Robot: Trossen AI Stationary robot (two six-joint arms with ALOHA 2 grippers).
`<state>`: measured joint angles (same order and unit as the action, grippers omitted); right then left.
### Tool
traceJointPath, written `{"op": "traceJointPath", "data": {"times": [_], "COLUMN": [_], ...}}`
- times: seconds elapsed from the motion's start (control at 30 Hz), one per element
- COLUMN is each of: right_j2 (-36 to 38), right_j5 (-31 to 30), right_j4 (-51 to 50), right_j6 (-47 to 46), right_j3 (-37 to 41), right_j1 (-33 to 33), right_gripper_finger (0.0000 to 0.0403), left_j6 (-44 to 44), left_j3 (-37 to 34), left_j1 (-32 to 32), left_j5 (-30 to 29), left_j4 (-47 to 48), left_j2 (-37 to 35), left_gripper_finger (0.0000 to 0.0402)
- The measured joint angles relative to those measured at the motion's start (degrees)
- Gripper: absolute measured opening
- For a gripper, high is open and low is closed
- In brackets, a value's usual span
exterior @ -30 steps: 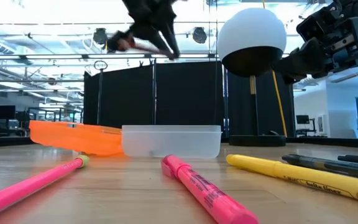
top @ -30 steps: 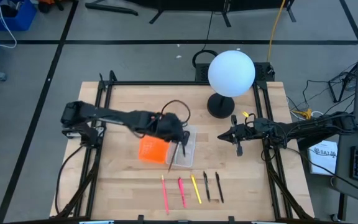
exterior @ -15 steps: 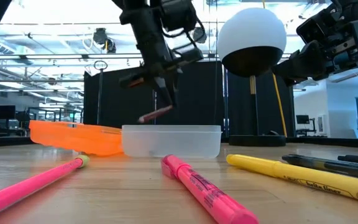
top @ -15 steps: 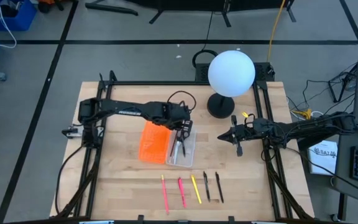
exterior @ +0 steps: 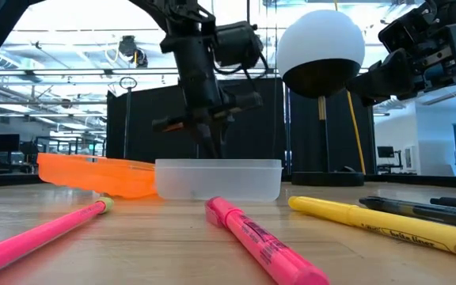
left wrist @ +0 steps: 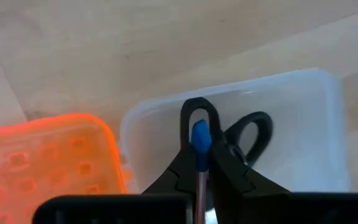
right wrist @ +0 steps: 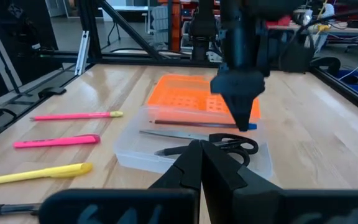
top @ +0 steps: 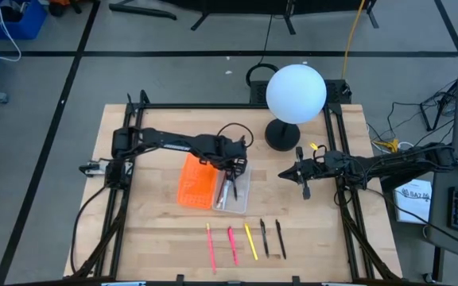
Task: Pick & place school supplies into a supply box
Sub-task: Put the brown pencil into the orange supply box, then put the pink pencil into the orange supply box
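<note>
A: In the high view, how far is the task?

B: The supply box [top: 238,191] lies in the middle of the worktop [top: 157,230], touching the orange panel [top: 196,185]. The left gripper [top: 230,176] is over it, its jaws pinching a thin pencil. 5 supplies wait in a row near the front edge: a pink pen [top: 211,245], a pink highlighter [top: 232,244], a yellow highlighter [top: 250,241] and 2 dark pens [top: 271,238]. So I judge that 5 pieces are left.

A: Which way do they point?

B: Their long axes run roughly from the front edge toward the back, parallel to each other, like the long axis of the box. The right gripper [top: 304,188] waits to the right, above the worktop, jaws pressed together.

A: And the low view?

B: The left gripper [exterior: 212,134] hangs just above the clear box [exterior: 218,179]. The pink highlighter [exterior: 264,243] and the yellow highlighter [exterior: 370,225] lie in front of it.

A: The left wrist view?

B: The jaws are closed on the pencil [left wrist: 199,177], which has a blue end [left wrist: 201,137]. Below it I see the black scissors [left wrist: 248,135] handle, already in the box.

A: The right wrist view?

B: The scissors [right wrist: 210,146] lie flat in the box, along its length. The pencil [right wrist: 191,124] is at the box's far wall, lying along it, its blue end in the jaws. It seems nearly placed, but not released.
</note>
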<state>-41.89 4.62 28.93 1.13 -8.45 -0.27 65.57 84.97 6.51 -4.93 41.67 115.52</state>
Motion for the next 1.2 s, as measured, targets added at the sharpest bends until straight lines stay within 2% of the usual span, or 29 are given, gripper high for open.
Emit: {"op": "traceJointPath", "data": {"times": [0.4,0.87,1.2], "right_j2": [0.0,0.0,0.0], "right_j5": [0.0,0.0,0.0], "right_j4": [0.0,-0.4,-0.6], "right_j6": [0.0,0.0,0.0], "right_j3": [0.0,0.0,0.0], "right_j1": [0.0,0.0,0.0], "right_gripper_finger": [0.0000,0.0000,0.0000], "left_j6": [0.9,-1.6,-1.9], "left_j3": [0.0,0.0,0.0], "left_j1": [0.2,0.2,0.5], "left_j5": [-0.1,-0.3,-1.8], "left_j4": [-0.8,-2.8,0.0], "left_j2": [2.1,1.9,-2.7], "left_gripper_finger": [0.0038,0.0131,0.0142]}}
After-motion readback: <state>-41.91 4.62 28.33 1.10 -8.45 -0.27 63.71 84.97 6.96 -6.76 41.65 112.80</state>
